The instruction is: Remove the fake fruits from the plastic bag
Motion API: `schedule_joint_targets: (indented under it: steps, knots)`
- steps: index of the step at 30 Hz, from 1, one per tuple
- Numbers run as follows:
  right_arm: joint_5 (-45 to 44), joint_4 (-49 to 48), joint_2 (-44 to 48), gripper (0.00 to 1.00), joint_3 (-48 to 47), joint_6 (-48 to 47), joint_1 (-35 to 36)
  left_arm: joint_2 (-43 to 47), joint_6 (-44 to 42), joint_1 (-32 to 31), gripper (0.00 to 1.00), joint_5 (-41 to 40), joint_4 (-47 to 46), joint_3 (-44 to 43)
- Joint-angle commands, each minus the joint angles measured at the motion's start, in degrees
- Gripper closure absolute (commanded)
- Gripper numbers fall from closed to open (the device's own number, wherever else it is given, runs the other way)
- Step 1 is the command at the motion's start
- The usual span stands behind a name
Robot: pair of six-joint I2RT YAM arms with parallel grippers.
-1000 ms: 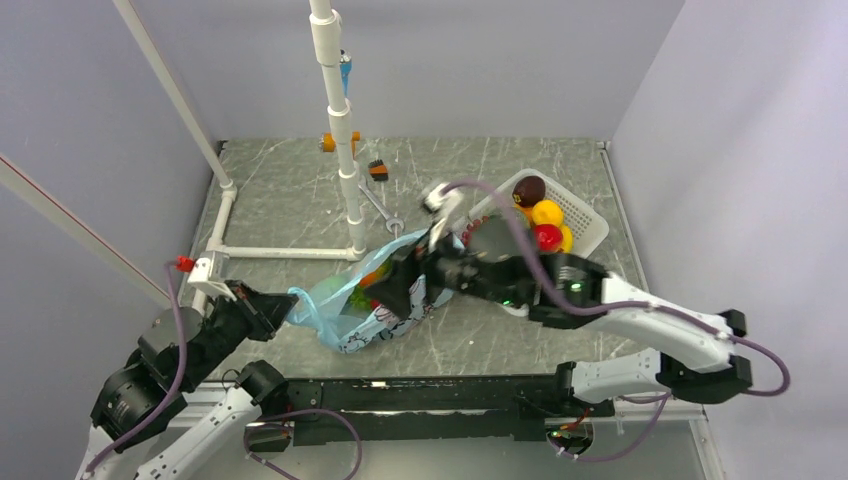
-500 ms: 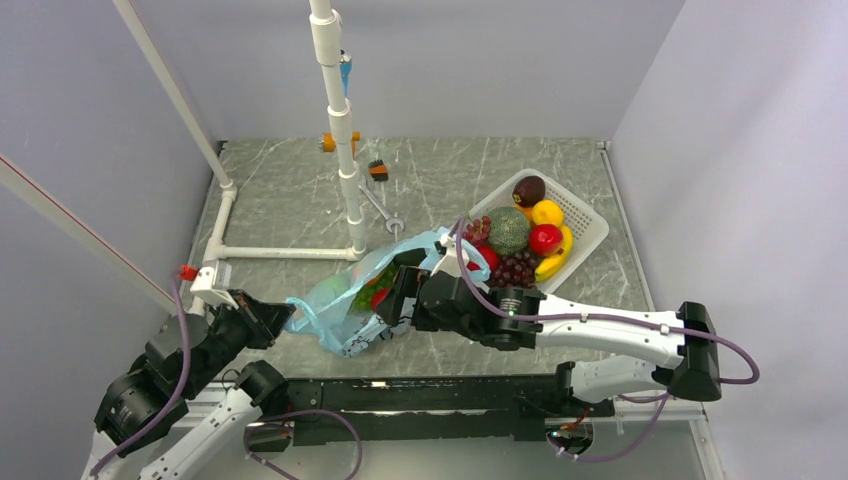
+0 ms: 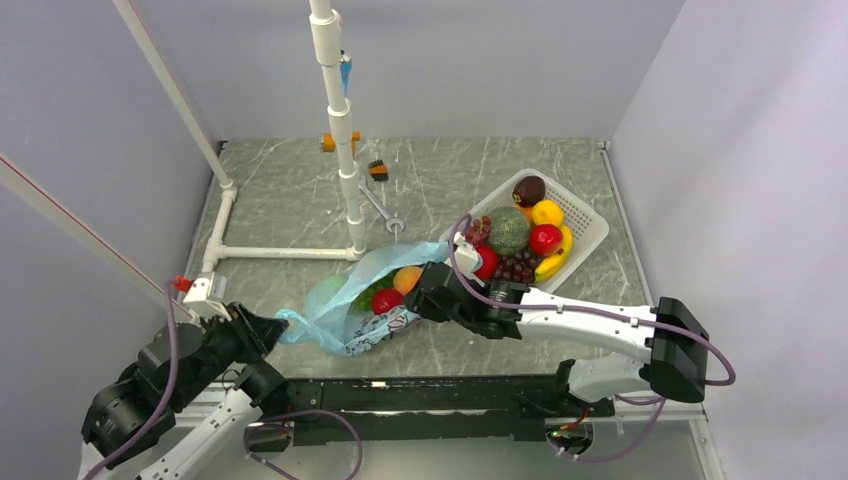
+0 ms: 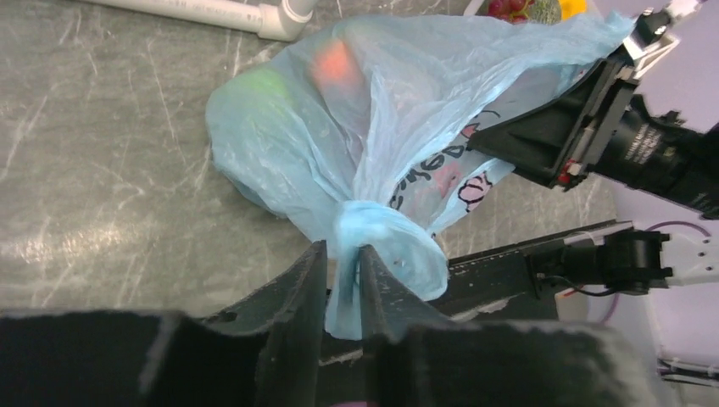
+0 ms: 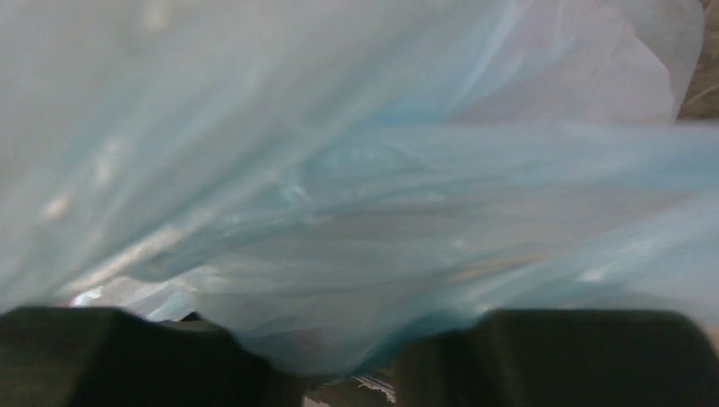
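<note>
Holding the plastic bag (image 3: 335, 305) by its knotted handle (image 4: 373, 242), my left gripper (image 4: 342, 284) is starting to open around that twist of blue film at the lower middle of the left wrist view. The bag stretches away from it toward the upper right of that frame. Seen from above, the bag lies on the table (image 3: 290, 200) in the lower centre. Its long axis runs from the knot at lower left up to the open mouth at centre, where my right gripper (image 3: 432, 292) sits. The fake fruits (image 3: 388, 300) show in that mouth, one red, one orange and something green, just left of the right gripper and well apart from the left one, so the right arm is nearer. In the right wrist view blue film fills everything and drapes between my fingers (image 5: 119, 348); I cannot tell whether they pinch it or stand apart. The bag carries a dark cartoon print (image 4: 441, 178) with letter-like marks, probably words, too crumpled to read. No brand shows.
</note>
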State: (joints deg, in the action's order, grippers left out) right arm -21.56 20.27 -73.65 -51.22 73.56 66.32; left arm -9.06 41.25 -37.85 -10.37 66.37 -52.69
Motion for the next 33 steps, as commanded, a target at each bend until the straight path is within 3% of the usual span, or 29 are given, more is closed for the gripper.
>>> schedule_joint_targets:
  steps: [1, 4, 7, 10, 14, 18, 20, 25, 29, 33]
  knots:
    - [-1.1, -1.9, 0.2, 0.74, 2.4, -4.5, 0.8, -3.2, -2.0, 0.2, 0.59, 0.0, 2.6, -5.9]
    - [-2.4, -1.8, 1.1, 0.92, 3.5, -9.8, 1.8, -8.3, -5.8, 0.3, 0.24, -0.7, 2.4, -14.1]
    - [0.1, -5.3, 3.0, 1.00, 5.0, -16.9, 2.0, -16.6, -11.4, 0.2, 0.13, 0.0, 2.3, -23.0]
    - [4.6, -12.0, 5.7, 1.00, 8.3, -23.3, 2.0, -25.9, -16.7, 0.3, 0.07, 2.4, 1.7, -29.9]
    - [7.8, -17.4, 9.1, 1.00, 12.5, -25.8, 1.9, -37.1, -23.1, 0.2, 0.03, 7.9, -2.9, -31.6]
    - [8.2, -17.1, 10.2, 1.00, 13.1, -26.3, 2.0, -45.3, -29.6, 0.3, 0.01, 16.1, -8.9, -27.3]
    - [8.9, -16.9, 10.3, 1.00, 13.3, -26.7, 1.9, -48.1, -32.4, -0.1, 0.01, 16.6, -10.0, -24.3]
    - [9.8, -17.6, 11.7, 1.00, 14.8, -27.4, 1.7, -48.8, -35.6, -5.4, 0.01, 10.6, -15.7, -15.2]
    - [11.0, -18.5, 12.3, 1.00, 15.7, -27.6, 1.1, -49.1, -34.4, -11.7, 0.01, -0.3, -19.4, -10.1]
    - [12.6, -19.2, 11.3, 1.00, 15.7, -28.2, 1.0, -49.9, -29.3, -14.1, 0.04, -13.1, -21.2, -7.0]
